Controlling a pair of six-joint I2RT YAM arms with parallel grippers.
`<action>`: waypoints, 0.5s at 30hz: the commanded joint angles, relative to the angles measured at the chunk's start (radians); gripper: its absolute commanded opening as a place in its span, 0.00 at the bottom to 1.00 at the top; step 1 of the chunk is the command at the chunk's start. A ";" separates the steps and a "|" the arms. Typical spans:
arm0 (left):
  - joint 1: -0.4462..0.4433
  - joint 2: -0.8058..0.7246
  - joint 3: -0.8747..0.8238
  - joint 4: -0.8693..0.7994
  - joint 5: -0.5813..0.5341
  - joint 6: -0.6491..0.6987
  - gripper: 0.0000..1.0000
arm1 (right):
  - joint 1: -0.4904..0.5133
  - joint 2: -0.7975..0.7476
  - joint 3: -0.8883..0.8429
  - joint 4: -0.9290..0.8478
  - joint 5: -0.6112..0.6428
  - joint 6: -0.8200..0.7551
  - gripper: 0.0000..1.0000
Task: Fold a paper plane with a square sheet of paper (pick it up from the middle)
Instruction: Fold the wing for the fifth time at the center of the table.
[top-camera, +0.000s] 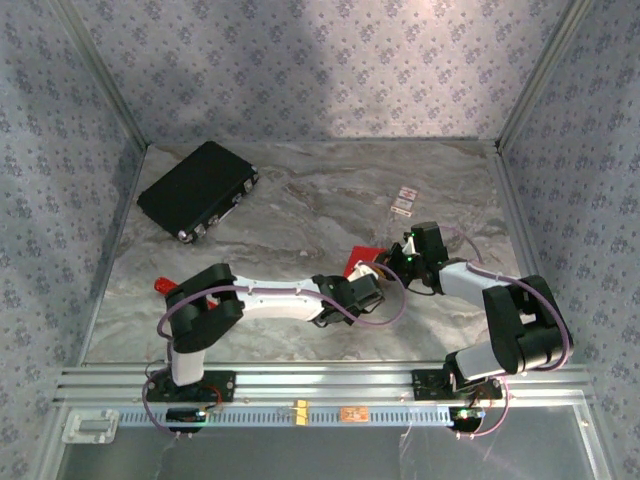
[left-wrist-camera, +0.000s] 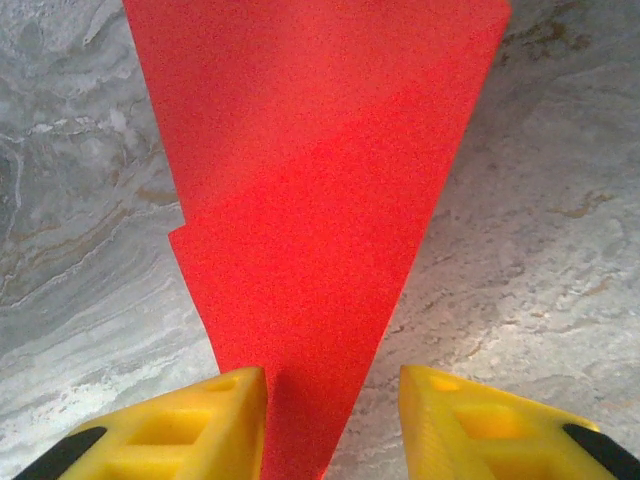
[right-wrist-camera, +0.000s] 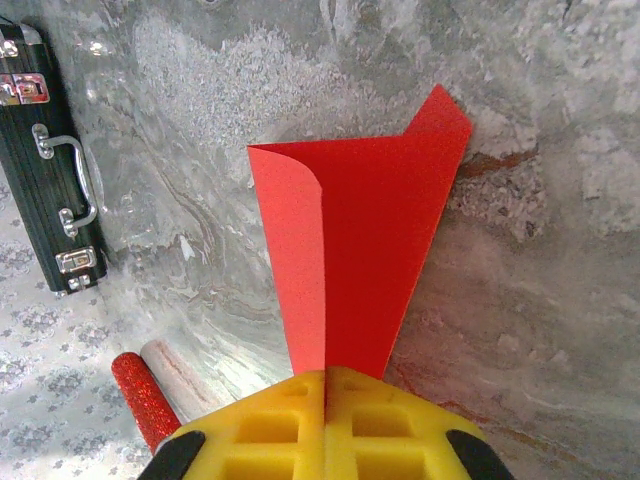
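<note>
right hand (right-wrist-camera: 325, 378) has its yellow fingers pressed together, clamped on the narrow end of the thin bright red paper sheet (right-wrist-camera: 365, 250), which is already creased into a tapering wedge. the sheet fans out straight ahead of that hand, one flap curling over on the left, and looks to be raised a little off the grey marbled bench (top-camera: 300, 205). now the left hand (left-wrist-camera: 333, 410): its fingers stand apart, and the pointed tail of the sheet runs between them, hugging the left finger (left-wrist-camera: 215, 420) with bare bench showing on the other side. the long axis lines up with the left hand's reach, widening away from it. from above, both hands meet mid-bench at the paper, the left from the near side, the right from the right. to pinch the tail, the left hand probably only needs to close. the black hard case (top-camera: 197, 190) sits well apart at the far left.
</note>
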 joint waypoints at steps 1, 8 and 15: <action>-0.005 0.010 0.005 -0.022 -0.036 0.003 0.37 | 0.006 -0.003 0.003 0.002 -0.005 0.015 0.04; -0.005 0.019 0.008 -0.019 -0.053 0.007 0.27 | 0.005 -0.009 -0.006 0.006 -0.003 0.019 0.04; -0.004 0.022 0.005 -0.017 -0.056 0.006 0.23 | 0.003 -0.011 -0.006 0.005 -0.004 0.018 0.04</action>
